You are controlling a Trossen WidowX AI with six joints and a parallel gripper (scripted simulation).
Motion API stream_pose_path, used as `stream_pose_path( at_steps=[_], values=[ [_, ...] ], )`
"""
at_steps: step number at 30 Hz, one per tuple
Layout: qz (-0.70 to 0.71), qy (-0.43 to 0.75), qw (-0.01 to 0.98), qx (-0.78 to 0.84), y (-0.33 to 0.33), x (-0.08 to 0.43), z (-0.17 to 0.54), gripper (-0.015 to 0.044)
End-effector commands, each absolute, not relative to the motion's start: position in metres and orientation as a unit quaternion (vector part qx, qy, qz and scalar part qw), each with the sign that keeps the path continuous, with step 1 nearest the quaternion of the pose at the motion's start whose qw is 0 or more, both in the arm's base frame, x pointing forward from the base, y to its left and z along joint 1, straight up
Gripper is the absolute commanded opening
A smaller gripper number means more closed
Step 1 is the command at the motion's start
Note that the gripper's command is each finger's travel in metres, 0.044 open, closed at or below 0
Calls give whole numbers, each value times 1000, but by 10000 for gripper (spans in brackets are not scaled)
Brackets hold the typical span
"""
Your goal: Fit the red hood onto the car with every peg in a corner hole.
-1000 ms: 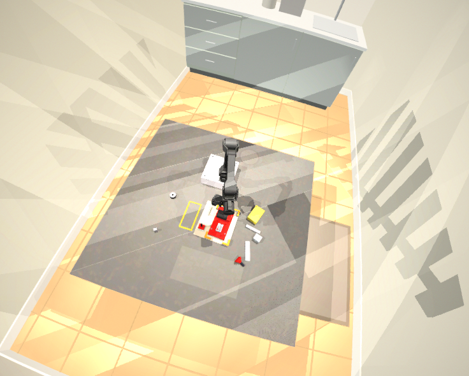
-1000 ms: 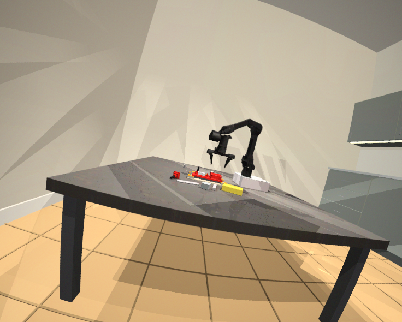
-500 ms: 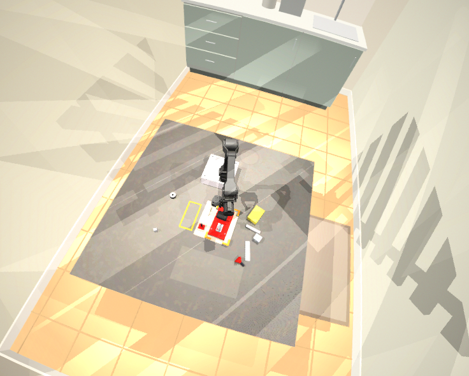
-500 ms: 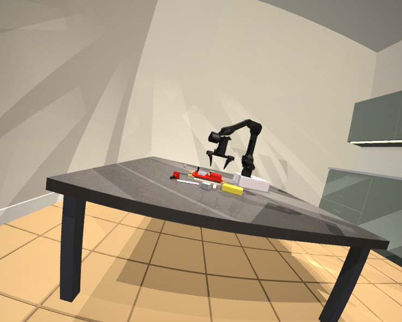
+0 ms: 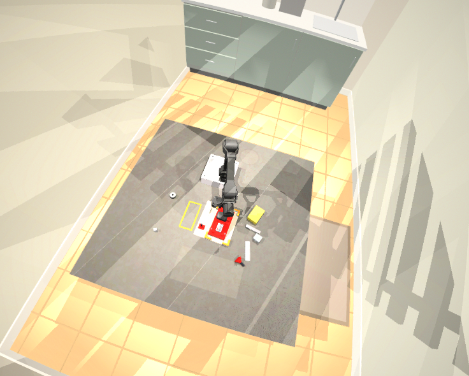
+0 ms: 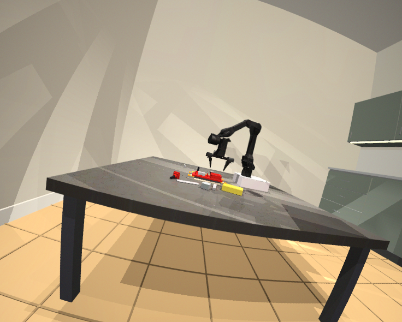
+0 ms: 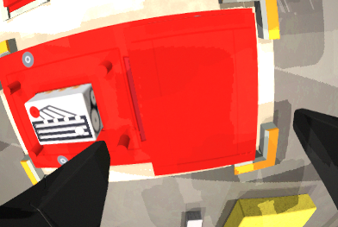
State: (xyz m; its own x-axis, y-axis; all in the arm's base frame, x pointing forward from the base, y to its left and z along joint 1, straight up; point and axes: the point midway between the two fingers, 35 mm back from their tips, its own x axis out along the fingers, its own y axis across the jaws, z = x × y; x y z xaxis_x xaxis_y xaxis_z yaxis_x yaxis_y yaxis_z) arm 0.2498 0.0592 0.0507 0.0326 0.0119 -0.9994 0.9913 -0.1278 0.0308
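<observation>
The red chassis [image 5: 214, 233] [image 6: 213, 177] [image 7: 194, 90] sits between yellow corner brackets [image 7: 270, 8] on the pale jig board [image 7: 86, 3]. Its white engine block [image 5: 219, 227] [image 7: 64, 117] is in place, with short red pegs [image 7: 105, 67] standing around it. No hood shows over the engine or pegs. A small red piece [image 5: 238, 260] [image 6: 176, 174] with a dark part lies beyond the engine end; whether it is the hood cannot be told. My gripper [image 6: 217, 168] [image 7: 205, 135] is open and empty above the chassis's raised, engine-free end, one finger passing over the jig's edge near the engine.
A yellow block [image 5: 255, 215] [image 6: 232, 189] [image 7: 273, 212], a grey block [image 5: 257, 238] [image 6: 205, 186] and a white bar [image 5: 247, 250] lie beside the jig. A yellow outlined rectangle [image 5: 195, 202] is across the jig. A small red part [image 5: 201, 227] stands on the board.
</observation>
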Motion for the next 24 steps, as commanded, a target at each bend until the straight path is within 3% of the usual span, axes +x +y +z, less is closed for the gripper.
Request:
stream_pose_path(
  at_steps=[1,24],
  values=[
    [-522,463,468,542,59,248,45,440],
    [-522,463,468,542,59,248,28,440]
  ],
)
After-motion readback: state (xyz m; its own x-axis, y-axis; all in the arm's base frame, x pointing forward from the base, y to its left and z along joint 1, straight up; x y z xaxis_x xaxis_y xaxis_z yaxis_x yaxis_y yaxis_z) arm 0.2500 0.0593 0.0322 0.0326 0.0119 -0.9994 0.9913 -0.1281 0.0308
